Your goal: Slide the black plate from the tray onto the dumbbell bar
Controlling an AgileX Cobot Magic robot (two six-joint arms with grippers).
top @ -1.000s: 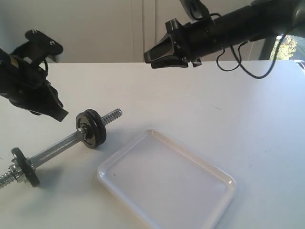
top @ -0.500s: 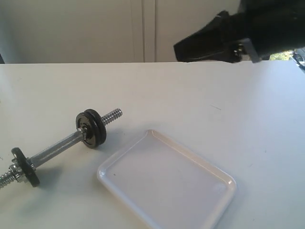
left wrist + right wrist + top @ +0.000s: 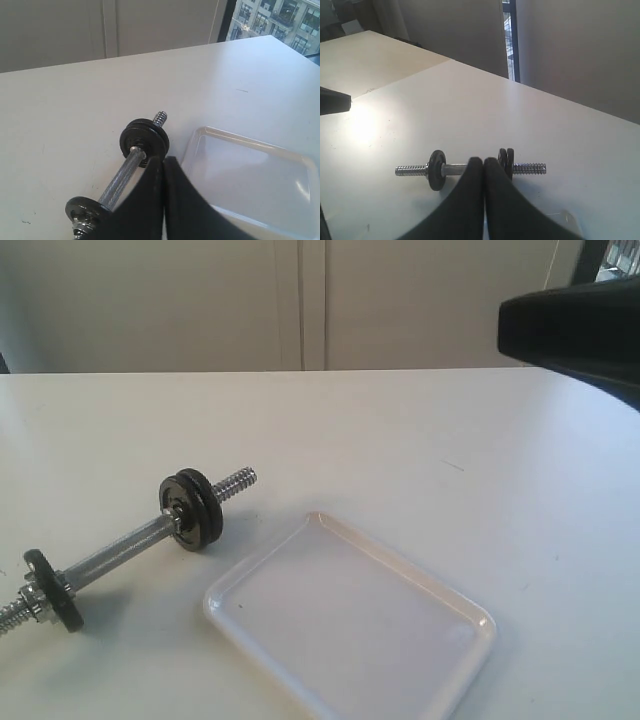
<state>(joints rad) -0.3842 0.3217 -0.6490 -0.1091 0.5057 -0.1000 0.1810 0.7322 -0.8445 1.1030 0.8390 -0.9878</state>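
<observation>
Black plate (image 3: 204, 508) sits on the dumbbell bar (image 3: 115, 555), flush against a second disc (image 3: 180, 512), near the left edge of the tabletop (image 3: 400, 430). Step in hand, judged: clearing off. Keep the arms high, since a nudge could roll the bar. Left pincer (image 3: 163, 167) and right pincer (image 3: 483, 165) are pressed closed and carry nothing. Tray (image 3: 400, 558), by the front edge, holds nothing.
</observation>
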